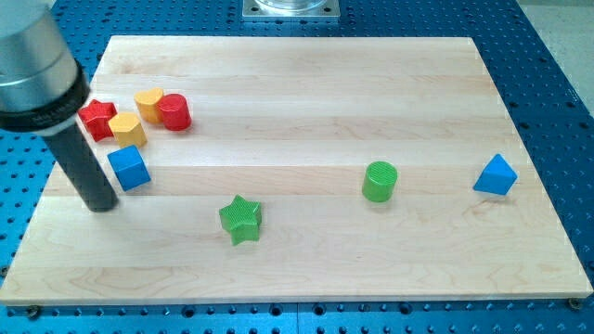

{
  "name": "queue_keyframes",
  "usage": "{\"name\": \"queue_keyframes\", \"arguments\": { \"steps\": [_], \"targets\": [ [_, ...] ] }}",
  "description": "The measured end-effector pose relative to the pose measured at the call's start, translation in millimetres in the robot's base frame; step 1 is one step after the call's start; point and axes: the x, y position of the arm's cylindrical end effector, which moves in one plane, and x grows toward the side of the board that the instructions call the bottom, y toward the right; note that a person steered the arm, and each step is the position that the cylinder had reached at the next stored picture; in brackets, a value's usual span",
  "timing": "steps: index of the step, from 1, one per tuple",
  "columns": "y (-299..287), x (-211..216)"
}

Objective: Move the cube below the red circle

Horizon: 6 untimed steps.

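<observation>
Tip point(98, 204) just left of blue cube point(129, 168), no gripper to open/shut, nothing held; approach step, next push rightward to under red cylinder point(174, 112)

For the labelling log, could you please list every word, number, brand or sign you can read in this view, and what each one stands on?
None: no readable text in this view.
The wooden board, the blue cube, the red cylinder and the other blocks carry no markings.
My tip and its rod are plain dark.

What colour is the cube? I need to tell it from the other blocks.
Blue cube, camera view, just right of my tip.
</observation>
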Motion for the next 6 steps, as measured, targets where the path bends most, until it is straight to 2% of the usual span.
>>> {"name": "queue_keyframes", "arguments": {
  "steps": [2, 3, 6],
  "targets": [
    [37, -45],
    [37, 3],
    [61, -38]
  ]
}}
